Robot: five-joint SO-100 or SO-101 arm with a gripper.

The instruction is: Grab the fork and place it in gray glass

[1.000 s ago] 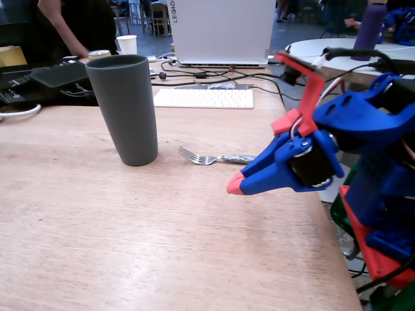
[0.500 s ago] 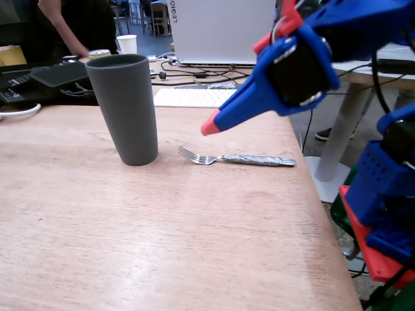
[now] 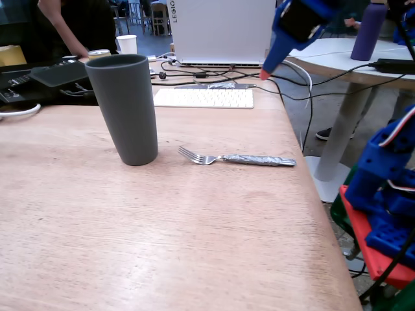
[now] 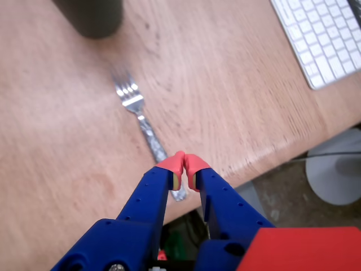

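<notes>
The fork (image 3: 235, 159) lies flat on the wooden table, tines toward the gray glass, foil-wrapped handle pointing right. In the wrist view the fork (image 4: 138, 113) runs from the tines down to my fingertips, which hide part of its handle. The gray glass (image 3: 124, 109) stands upright to the fork's left; only its base (image 4: 90, 17) shows in the wrist view. My blue gripper (image 3: 265, 72) with red tips hangs high above the table, well clear of the fork. In the wrist view the gripper (image 4: 184, 164) is shut, red tips touching, nothing held.
A white keyboard (image 3: 203, 98) lies behind the fork, with cables and a laptop (image 3: 220, 31) beyond. The table's right edge (image 3: 311, 194) runs close to the fork's handle. The arm's blue and red base (image 3: 386, 207) stands at the right. A person (image 3: 68, 26) leans at the back left.
The gripper has risen from low beside the fork's handle to high above the table's back right, uncovering the whole fork. Fork and glass have not moved.
</notes>
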